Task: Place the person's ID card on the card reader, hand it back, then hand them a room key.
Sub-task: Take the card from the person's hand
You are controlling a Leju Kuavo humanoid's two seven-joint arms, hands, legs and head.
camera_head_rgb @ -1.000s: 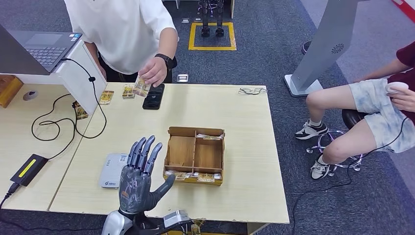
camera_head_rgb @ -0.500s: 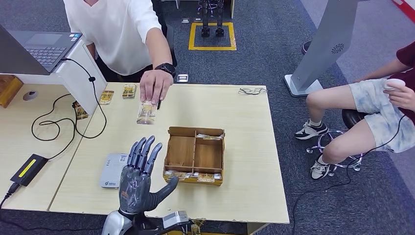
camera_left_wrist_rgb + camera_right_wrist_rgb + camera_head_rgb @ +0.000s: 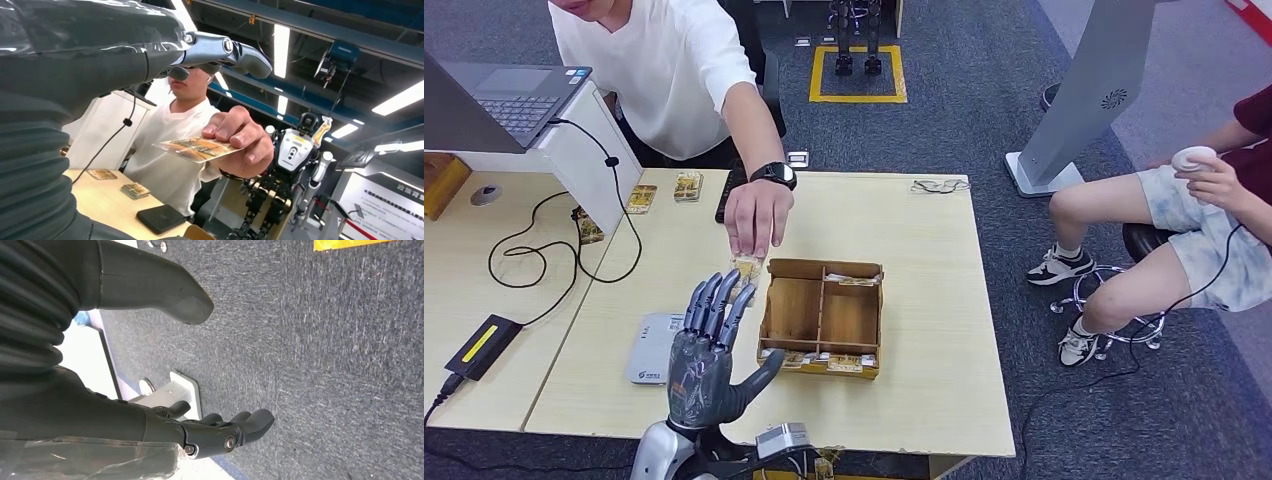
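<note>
A person in a white shirt reaches over the table, their hand [image 3: 758, 215] holding out a yellow-brown ID card [image 3: 745, 270] [image 3: 196, 148] just beyond my left hand's fingertips. My left hand [image 3: 709, 355] is raised above the near table edge, palm forward, fingers spread, holding nothing; the card is not touching it. The white card reader [image 3: 651, 346] lies flat on the table left of my hand. A wooden divided box [image 3: 823, 316] with key cards along its front and back edges stands to its right. My right hand [image 3: 220, 432] hangs over dark carpet with its fingers loosely apart and nothing in it.
More cards [image 3: 688, 185] and a black phone lie at the table's far edge. A laptop [image 3: 509, 95] sits on a white stand at the left, with cables and a black adapter [image 3: 482, 345] on the adjoining desk. A seated person [image 3: 1204, 210] is to the right.
The person's hand has brought the ID card from the table's far edge down toward my raised left hand. My left hand has barely moved.
</note>
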